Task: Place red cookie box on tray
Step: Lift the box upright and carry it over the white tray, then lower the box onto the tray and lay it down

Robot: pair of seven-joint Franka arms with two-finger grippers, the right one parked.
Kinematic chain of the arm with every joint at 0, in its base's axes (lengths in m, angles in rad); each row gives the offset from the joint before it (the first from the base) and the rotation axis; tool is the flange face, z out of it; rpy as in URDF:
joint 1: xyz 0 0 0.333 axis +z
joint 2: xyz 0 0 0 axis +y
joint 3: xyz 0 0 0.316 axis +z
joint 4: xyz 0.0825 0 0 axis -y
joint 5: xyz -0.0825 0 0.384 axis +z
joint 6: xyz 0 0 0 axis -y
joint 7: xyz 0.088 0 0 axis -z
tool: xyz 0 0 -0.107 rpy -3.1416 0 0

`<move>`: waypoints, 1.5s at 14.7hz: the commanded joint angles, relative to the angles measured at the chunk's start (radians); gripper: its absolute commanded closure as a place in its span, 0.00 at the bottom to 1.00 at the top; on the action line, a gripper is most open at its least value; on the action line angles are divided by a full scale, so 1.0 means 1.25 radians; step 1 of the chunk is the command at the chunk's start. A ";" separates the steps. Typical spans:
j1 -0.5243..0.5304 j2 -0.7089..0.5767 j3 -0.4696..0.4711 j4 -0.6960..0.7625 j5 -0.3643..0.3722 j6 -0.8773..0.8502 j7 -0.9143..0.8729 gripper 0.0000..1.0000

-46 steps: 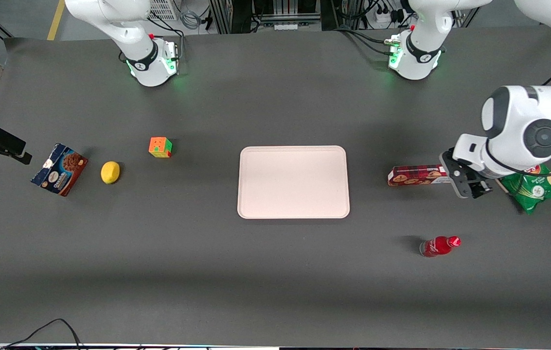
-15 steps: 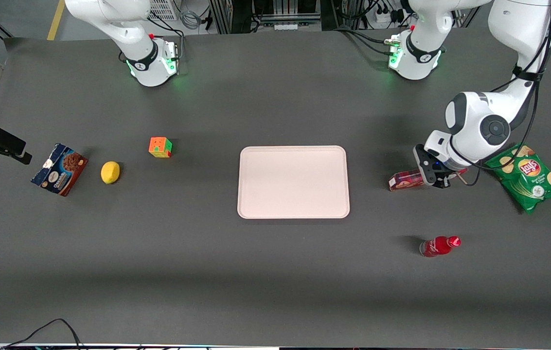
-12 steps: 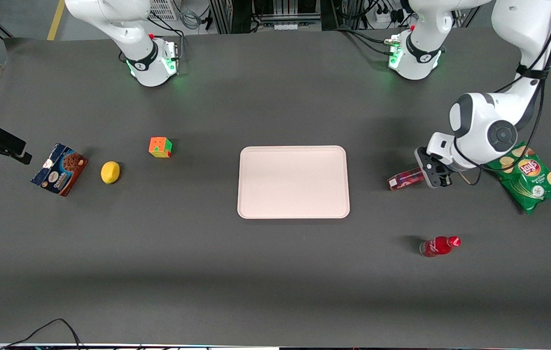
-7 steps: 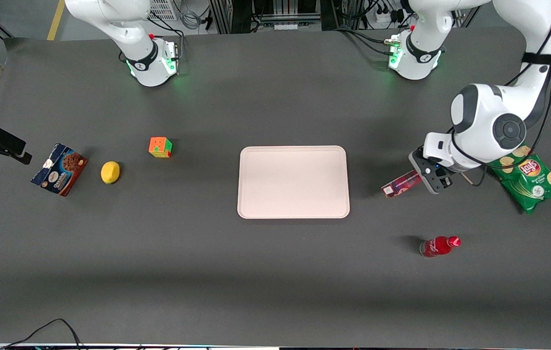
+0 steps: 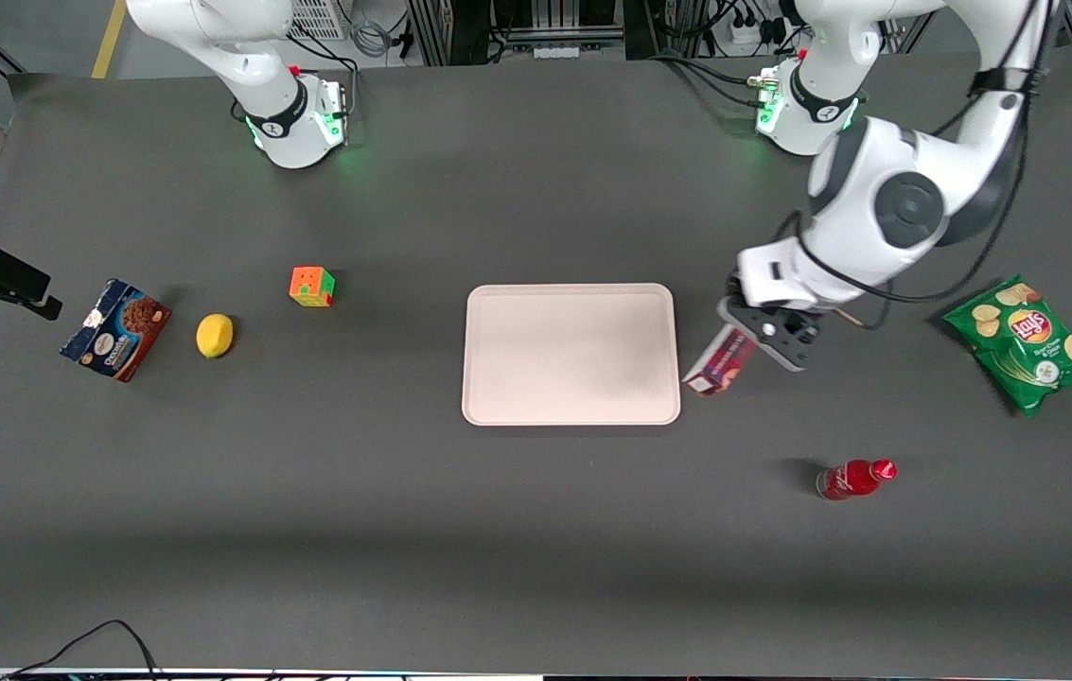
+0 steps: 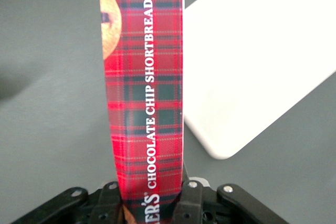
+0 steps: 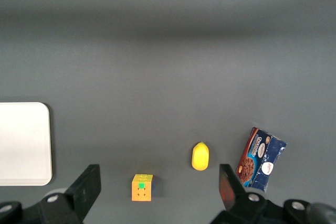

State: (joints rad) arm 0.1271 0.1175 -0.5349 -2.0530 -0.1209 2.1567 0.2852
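Since half a second ago I have swung my arm toward the tray (image 5: 571, 353), carrying the red cookie box (image 5: 721, 363) along until its free end hangs just past the tray's edge on my side. Now my wrist is bent over and down, the forearm arching above from my base, and my pincer (image 5: 775, 333) sits above the counter (image 5: 536, 530), a little farther from the front camera than the box's free end. It is pinching one end of the box; in my wrist view the fingers (image 6: 190, 198) press both long faces of the box (image 6: 144, 103), which sticks straight out from them, off the counter. It is slim cardboard in red tartan, with white lettering down one side and part of a cookie picture. A rounded corner of the smooth, pale tray (image 6: 262, 66) lies beside it.
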 commanded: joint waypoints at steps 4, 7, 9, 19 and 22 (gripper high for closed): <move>-0.005 0.090 -0.122 0.026 0.000 0.097 -0.401 1.00; -0.030 0.137 -0.126 -0.010 0.019 0.194 -0.489 1.00; -0.039 0.172 -0.124 -0.036 0.095 0.256 -0.563 1.00; -0.089 0.285 -0.091 -0.055 0.316 0.351 -0.852 1.00; -0.091 0.293 -0.079 -0.055 0.316 0.374 -0.886 1.00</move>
State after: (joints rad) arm 0.0299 0.4830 -0.6502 -2.1236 0.2537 2.5914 -0.7508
